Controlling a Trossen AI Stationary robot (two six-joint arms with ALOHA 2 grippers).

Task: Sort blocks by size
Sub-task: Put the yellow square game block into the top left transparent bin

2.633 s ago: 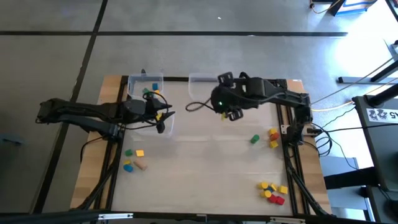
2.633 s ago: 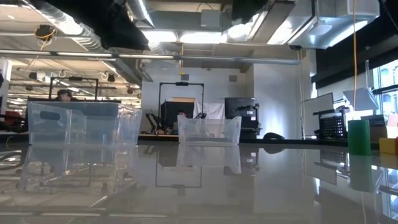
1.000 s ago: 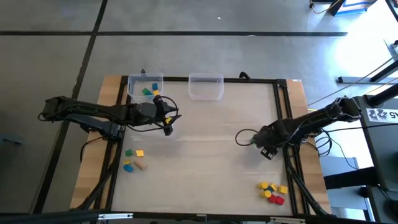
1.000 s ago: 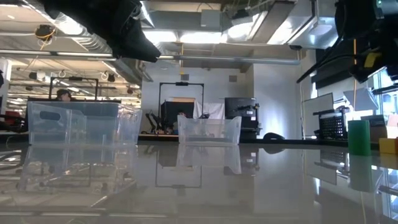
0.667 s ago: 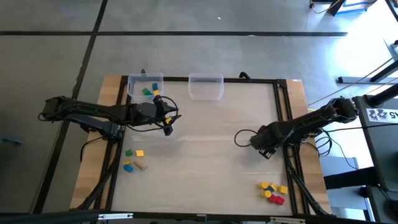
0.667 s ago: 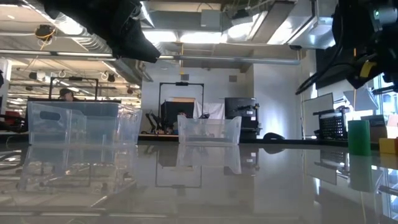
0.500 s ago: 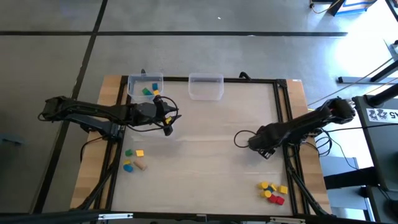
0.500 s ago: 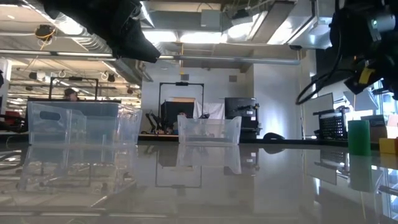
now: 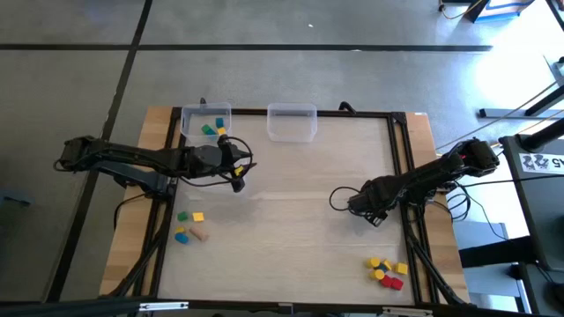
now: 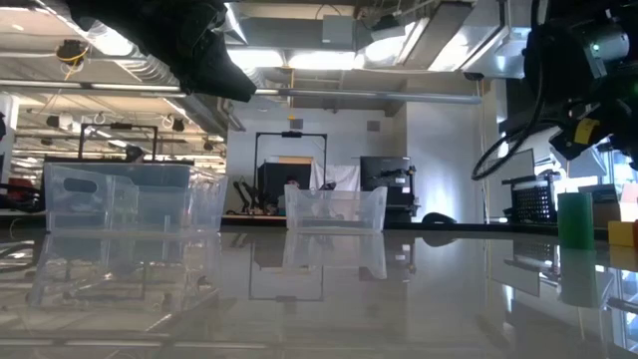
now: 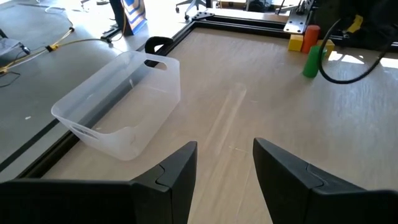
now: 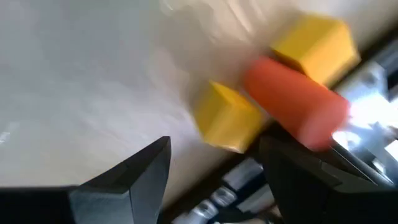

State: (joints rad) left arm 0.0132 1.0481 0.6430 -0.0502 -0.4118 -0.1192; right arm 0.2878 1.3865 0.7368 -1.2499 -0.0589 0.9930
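Blocks lie in groups. Green, yellow and blue ones sit in the clear left bin (image 9: pixel 205 123). Several lie at the near left (image 9: pixel 189 224). A yellow and red cluster (image 9: pixel 386 271) lies at the near right. My right gripper (image 9: pixel 370 214) is open and empty, low over the table by its right edge. Just ahead of its fingers (image 12: pixel 214 162) lie a yellow block (image 12: pixel 227 118), a red cylinder (image 12: pixel 295 102) and another yellow block (image 12: pixel 317 40). A green cylinder (image 10: pixel 575 219) stands there on its end. My left gripper (image 9: pixel 240 174) is open and empty (image 11: pixel 224 149), just near of the left bin.
A second clear bin (image 9: pixel 292 121) stands at the far edge, middle; it also shows in the left wrist view (image 11: pixel 121 102). A dark frame rail (image 9: pixel 404 176) runs along the table's right side, close behind the blocks. Bare tabletop lies between the two arms.
My right gripper has moved toward the table's near right and come down low by the blocks at the right side.
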